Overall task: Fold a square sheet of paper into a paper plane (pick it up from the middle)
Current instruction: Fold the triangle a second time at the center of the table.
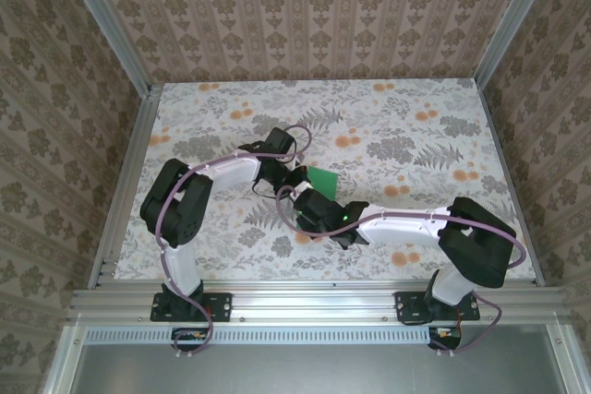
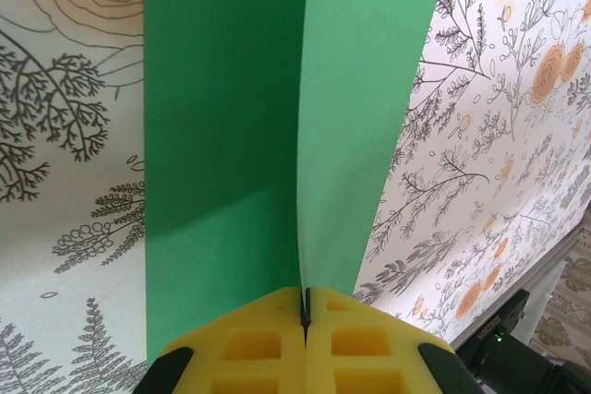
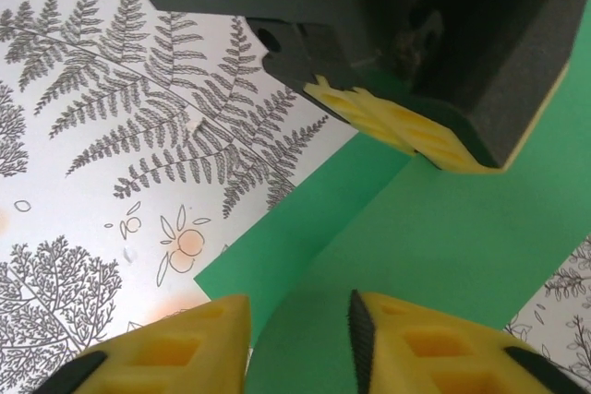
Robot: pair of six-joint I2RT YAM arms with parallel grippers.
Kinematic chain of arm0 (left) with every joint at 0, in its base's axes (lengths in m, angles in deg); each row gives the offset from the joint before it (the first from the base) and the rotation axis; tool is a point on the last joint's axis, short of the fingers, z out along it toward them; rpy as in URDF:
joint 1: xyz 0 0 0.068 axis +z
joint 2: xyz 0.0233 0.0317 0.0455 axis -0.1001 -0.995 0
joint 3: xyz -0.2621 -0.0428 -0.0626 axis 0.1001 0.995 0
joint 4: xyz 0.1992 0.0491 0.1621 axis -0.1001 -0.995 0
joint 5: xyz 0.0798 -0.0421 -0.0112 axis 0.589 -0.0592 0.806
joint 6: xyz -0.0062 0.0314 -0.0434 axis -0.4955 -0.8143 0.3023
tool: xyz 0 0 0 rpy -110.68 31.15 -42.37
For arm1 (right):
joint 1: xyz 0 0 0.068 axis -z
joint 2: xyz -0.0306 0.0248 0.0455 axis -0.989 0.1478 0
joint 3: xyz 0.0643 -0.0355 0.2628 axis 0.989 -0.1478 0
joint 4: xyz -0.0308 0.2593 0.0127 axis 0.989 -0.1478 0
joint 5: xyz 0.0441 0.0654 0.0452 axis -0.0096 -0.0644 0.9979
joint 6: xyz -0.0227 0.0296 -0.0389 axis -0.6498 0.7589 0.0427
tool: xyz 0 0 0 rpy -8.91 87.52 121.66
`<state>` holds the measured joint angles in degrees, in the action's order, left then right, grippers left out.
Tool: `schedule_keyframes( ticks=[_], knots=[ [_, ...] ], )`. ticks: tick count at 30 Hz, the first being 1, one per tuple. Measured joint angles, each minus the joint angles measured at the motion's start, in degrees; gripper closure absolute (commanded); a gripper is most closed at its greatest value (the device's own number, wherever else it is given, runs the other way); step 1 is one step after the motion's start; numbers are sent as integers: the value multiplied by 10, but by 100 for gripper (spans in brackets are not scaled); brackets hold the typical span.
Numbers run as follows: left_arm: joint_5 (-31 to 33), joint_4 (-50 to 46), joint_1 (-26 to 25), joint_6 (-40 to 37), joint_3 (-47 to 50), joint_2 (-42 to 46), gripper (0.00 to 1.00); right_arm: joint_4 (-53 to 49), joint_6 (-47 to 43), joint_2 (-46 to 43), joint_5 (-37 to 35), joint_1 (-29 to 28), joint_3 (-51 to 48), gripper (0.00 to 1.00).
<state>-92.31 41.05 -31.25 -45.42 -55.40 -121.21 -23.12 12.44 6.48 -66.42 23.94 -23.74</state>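
ok so the left gripper (image 2: 305, 313) is the anchor here. Its yellow jaws are pressed fully together on the edge of the square sheet of paper (image 2: 231, 117), pinching it right at a centre crease. From that pinch the sheet runs straight away from the left gripper, crease along its long axis, with one half lying flat on the floral tabletop (image 2: 65, 228) and the other half lifted up like a flap.

The right gripper (image 3: 300, 350) sits just beside the left gripper, on the side nearer the arm bases, and points back at it across the green. Its jaws are partly apart, with a clear gap between them. The crease line leads from the left gripper's pads (image 3: 397, 126) down toward that gap. Honestly I can't tell from this angle if the paper is in the gap or just under it, so I'd say it's holding nothing yet.

My guess is the next move depends on the right jaws staying lined up with that crease.
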Motion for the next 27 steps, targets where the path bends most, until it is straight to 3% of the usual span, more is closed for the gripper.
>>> schedule_keyframes(
  ticks=[14,16,21,27],
  knots=[
    [0,-1,0,0,-6,0,91,-20,3,3,-6,0,9,99],
    [1,-1,0,-1,-7,0,85,-20,3,3,-5,0,9,100],
    [17,-13,2,-9,-9,2,53,-20,7,3,29,8,9,100],
    [58,-26,21,-7,0,50,39,-3,44,3,99,26,9,100]
  ],
)
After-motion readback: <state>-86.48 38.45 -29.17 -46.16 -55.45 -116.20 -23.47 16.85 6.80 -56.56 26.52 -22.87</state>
